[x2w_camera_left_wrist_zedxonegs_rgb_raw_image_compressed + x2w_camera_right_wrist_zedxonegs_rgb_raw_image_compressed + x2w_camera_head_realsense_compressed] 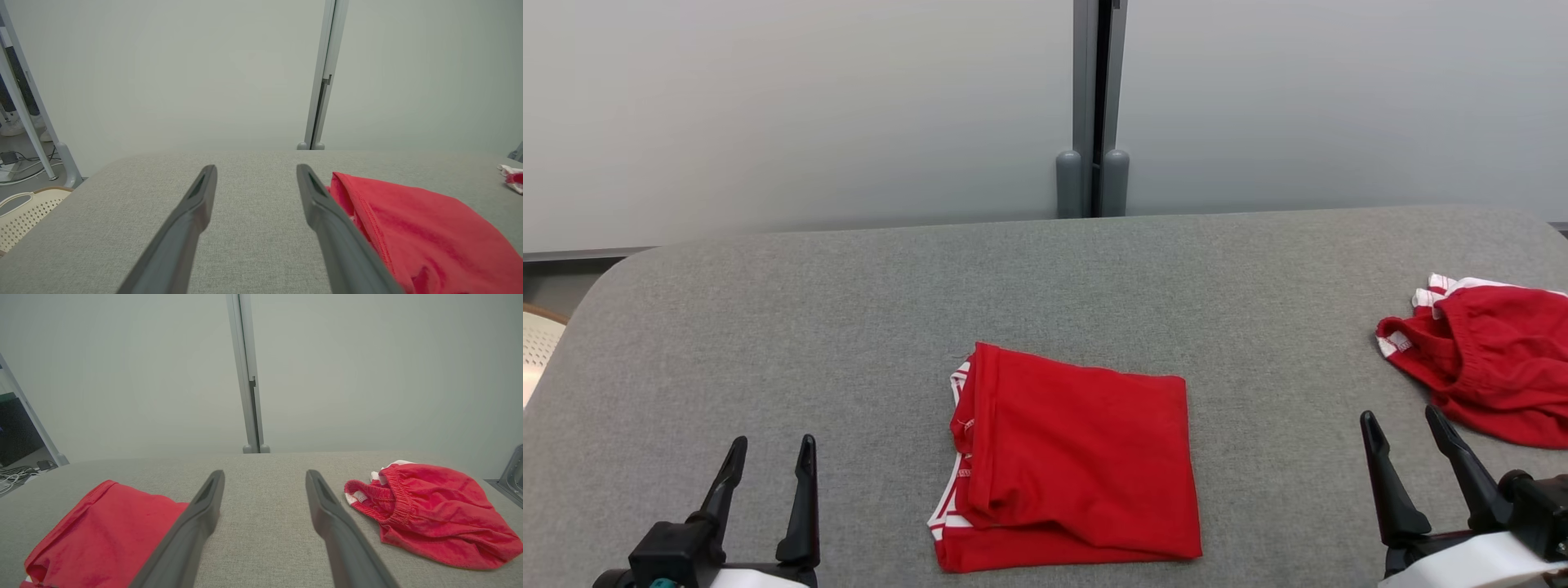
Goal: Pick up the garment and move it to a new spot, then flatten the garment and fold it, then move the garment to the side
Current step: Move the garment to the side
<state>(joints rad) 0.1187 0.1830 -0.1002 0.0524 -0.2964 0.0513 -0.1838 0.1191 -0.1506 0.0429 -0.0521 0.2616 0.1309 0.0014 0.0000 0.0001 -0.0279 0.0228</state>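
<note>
Crumpled garment point(1486, 367) cut off by head view's right edge. Cream basket point(539, 347) barely seen past counter's point(768, 310) left corner. My left hand point(773, 441) low at near left, my right hand point(1400, 412) at near right. Both spread wide, holding nothing, fingers pointing across counter. Folded garment point(1078, 457) lies flat between my hands, touching neither. Crumpled garment just beyond right hand.
</note>
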